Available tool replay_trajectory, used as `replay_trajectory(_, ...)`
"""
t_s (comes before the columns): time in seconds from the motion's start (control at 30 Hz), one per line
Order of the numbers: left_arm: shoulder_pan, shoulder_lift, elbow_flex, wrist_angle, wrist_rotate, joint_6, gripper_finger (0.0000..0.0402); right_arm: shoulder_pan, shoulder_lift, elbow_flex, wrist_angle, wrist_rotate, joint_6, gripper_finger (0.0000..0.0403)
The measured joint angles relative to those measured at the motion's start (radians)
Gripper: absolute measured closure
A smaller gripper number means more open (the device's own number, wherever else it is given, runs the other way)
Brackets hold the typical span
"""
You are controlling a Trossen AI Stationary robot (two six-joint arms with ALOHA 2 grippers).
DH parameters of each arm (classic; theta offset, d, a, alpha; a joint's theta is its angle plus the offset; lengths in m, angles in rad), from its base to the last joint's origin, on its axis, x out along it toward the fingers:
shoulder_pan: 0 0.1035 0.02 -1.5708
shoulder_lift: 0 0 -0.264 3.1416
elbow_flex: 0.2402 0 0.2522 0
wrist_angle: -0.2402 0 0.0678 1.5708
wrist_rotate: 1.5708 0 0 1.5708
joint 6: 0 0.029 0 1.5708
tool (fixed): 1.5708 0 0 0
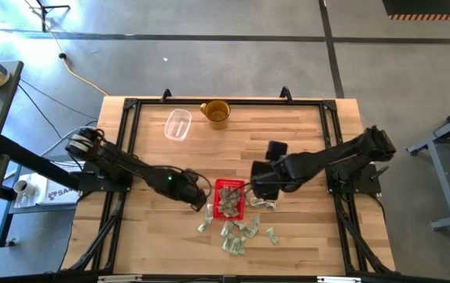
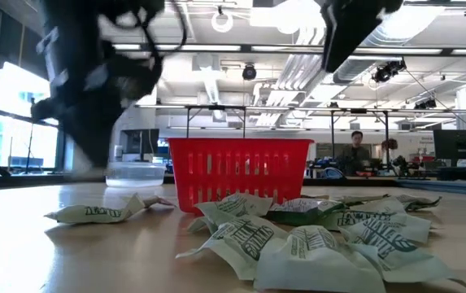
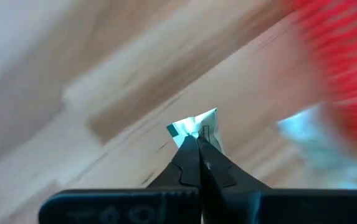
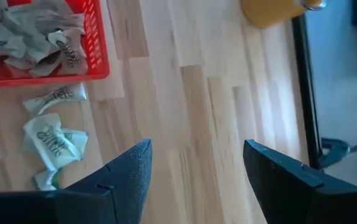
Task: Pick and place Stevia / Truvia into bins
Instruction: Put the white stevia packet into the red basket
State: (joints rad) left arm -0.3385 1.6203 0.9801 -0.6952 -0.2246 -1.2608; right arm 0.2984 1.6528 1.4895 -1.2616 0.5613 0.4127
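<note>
The red bin [image 1: 217,196] [image 2: 241,175] [image 4: 97,37] stands near the middle of the table with several pale green and white packets [image 4: 28,31] inside it. More packets [image 1: 240,232] [image 2: 298,236] lie flat on the wood at its near side, and two [image 4: 53,140] lie by its right wall. My left gripper [image 1: 201,200] [image 3: 198,142] is just left of the bin, shut on one packet. My right gripper [image 1: 257,189] [image 4: 197,168] hovers open just right of the bin, over bare wood, holding nothing. My left gripper pinches one packet by an end [image 3: 197,130] between its two fingertips. The rest of the packet sticks out beyond the fingers. I cannot tell whether it is lifted clear of the table.
A yellow-brown mug [image 1: 217,112] [image 4: 275,11] and a clear plastic container [image 1: 178,124] [image 2: 135,172] stand near the far edge. Black rails [image 1: 126,141] frame the table's sides. Bare wood lies between the bin and the mug. A person [image 2: 356,150] sits in the room beyond.
</note>
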Motion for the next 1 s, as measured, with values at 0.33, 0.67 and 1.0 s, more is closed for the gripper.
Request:
replay_trajectory(0.33, 0.064, 0.027, 0.183, 0.237, -0.083, 0.456, 0.0378, 0.056, -0.065, 0.0, -0.136, 0.032, 0.244, 0.016)
replay_trajectory(0.67, 0.127, 0.142, 0.222, 0.441, 0.112, 0.553, 0.0297, 0.102, -0.06, 0.0, -0.134, 0.002, 0.301, 0.016)
replay_trajectory(1.0, -0.041, 0.099, 0.282, -0.03, 0.101, 0.368, 0.018, 0.108, -0.059, 0.0, -0.14, 0.015, 0.305, 0.016)
